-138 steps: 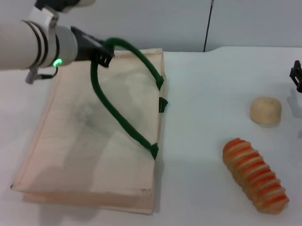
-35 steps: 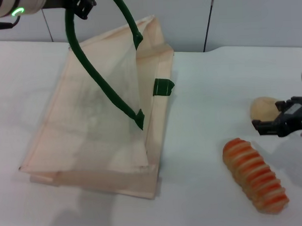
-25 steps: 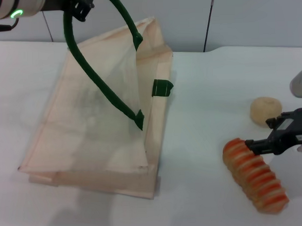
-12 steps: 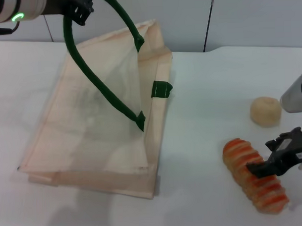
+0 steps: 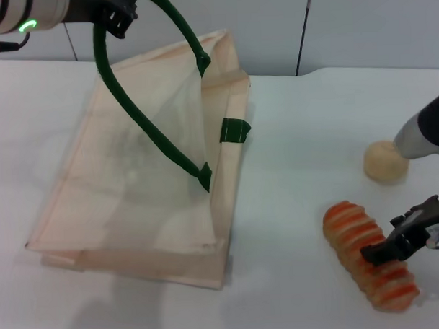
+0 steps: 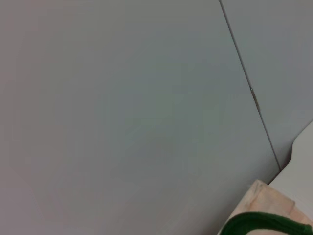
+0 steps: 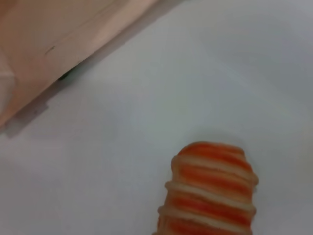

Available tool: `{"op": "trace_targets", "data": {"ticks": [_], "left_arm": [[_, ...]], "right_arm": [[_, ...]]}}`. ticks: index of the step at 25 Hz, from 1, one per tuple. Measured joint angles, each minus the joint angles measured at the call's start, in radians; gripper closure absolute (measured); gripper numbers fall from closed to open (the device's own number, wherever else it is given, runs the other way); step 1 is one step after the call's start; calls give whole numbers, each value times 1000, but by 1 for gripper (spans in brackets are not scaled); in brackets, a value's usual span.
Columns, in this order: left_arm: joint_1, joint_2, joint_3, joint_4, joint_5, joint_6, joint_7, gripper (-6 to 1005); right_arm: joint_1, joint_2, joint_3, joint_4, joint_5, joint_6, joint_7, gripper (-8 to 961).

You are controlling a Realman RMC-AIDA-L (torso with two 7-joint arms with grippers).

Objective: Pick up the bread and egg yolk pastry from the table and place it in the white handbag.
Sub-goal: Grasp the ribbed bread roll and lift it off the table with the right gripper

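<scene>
White table (image 5: 298, 133) — contents as follows.

White handbag (image 5: 134, 211): cream fabric tote lying on the left half of the table, its upper panel raised by one dark green rope handle (image 5: 150, 134). The left gripper (image 5: 117, 13), at the upper left of the head view, is pinched on the top of that handle loop. A second green handle tab (image 5: 234, 130) shows at the bag's right edge. In the left wrist view only a bag corner (image 6: 266, 200) and a bit of green rope appear against a grey wall (image 6: 122, 98).

Bread (image 5: 368, 254): ridged, orange-striped loaf on the table at lower right, well apart from the bag.

Right gripper (image 5: 406, 237): low over the loaf's middle, touching or just above it — its fingers are spread.

Egg yolk pastry (image 5: 385, 161): pale round ball on the table, just behind the loaf.
</scene>
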Motion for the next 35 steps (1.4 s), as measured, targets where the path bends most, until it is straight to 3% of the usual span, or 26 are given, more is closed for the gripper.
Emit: {"op": "trace_targets", "data": {"ticks": [17,35], "left_arm": [[3,1,-2,0,0,2,0,865],[10,0,-8,-14,0,13,-2,865]], "right_arm": [[25,2,-14,-97,19,-63,62,167],[50,1,-48,13,11,-41,71,167]]}}
